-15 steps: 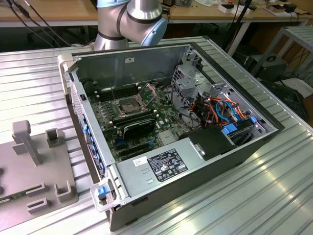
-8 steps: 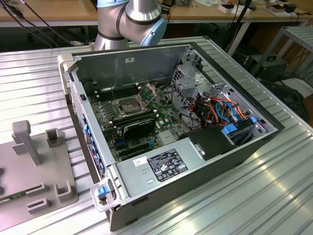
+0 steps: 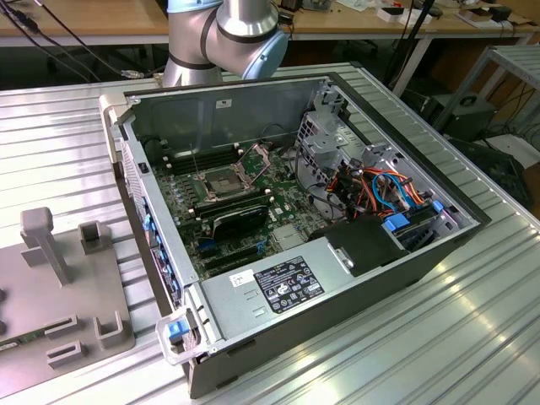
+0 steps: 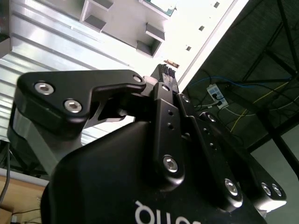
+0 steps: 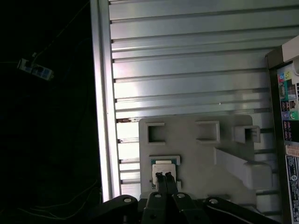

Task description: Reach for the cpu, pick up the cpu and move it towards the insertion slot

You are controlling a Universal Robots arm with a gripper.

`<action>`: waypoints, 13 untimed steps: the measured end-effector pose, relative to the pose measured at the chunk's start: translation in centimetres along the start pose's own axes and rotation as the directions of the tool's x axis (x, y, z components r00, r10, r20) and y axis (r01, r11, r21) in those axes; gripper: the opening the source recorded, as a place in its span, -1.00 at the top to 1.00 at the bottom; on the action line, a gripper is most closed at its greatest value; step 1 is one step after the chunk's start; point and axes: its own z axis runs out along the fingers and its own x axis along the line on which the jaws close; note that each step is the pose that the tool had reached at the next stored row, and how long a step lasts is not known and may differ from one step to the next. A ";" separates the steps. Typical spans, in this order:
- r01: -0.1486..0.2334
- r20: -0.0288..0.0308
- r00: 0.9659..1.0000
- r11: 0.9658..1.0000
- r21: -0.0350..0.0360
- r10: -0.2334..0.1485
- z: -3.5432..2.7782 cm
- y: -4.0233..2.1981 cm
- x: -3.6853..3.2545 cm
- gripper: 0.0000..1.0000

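Observation:
The cpu [image 5: 164,166], a small pale square chip, lies flat in a recess of the grey holder plate [image 5: 196,154]. In the first wrist view my gripper [image 5: 163,176] is lined up with the chip's near edge and is some way off from it. Its two black fingertips stand pressed together with nothing between them, as the second wrist view also shows for the gripper [image 4: 167,70]. The insertion slot [image 3: 218,182], a silver-framed socket with a dark centre, sits on the green board inside the open computer case, and its load plate [image 3: 256,156] is tilted up.
The holder plate [image 3: 76,295] with raised blocks and a post lies on the ribbed metal table at the exterior view's left, beside the case [image 3: 337,278]. The arm's base [image 3: 224,34] stands behind the case. Cables and a drive cage fill the case's right half.

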 end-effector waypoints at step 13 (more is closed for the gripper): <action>0.000 0.000 1.000 1.000 0.000 0.000 0.00 0.00 0.00 0.32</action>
